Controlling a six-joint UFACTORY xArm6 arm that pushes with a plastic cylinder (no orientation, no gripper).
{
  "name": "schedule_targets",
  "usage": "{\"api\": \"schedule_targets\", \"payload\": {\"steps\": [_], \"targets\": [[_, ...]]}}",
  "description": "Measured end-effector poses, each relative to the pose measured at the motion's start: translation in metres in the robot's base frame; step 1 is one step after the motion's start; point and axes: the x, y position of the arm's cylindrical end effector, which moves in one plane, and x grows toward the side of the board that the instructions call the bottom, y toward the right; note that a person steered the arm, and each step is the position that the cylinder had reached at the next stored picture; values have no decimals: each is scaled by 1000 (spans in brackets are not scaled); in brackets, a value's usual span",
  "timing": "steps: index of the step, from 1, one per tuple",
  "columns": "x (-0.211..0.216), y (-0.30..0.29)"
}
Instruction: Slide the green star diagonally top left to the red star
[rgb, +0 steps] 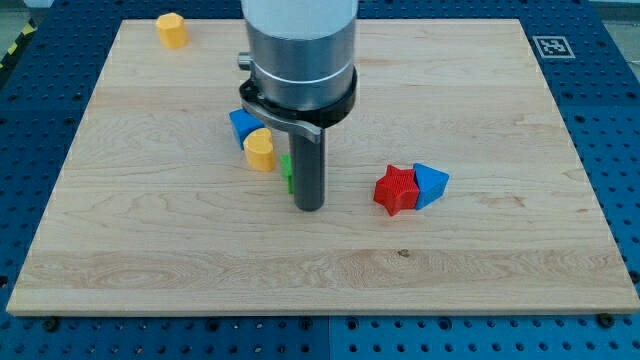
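My tip (309, 207) rests on the board near its middle. A green block (286, 172) shows only as a thin sliver at the rod's left side; most of it is hidden behind the rod, so its shape cannot be made out. The red star (396, 190) lies to the view's right of my tip, well apart from it. A blue block (431, 183) touches the red star's right side.
A yellow block (260, 149) and a blue block (242, 124) sit just left of the rod, touching each other. Another yellow block (171, 29) sits near the board's top left corner. The wooden board (480, 270) lies on a blue perforated table.
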Motion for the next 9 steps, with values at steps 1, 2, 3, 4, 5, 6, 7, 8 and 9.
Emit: {"api": "schedule_targets", "payload": {"steps": [1,2,3,4,5,6,7,8,9], "targets": [[0,0],[1,-7],[0,-34],[-2,-44],[-7,-44],[-31,-44],[-37,-39],[-37,-21],[-37,3]]}}
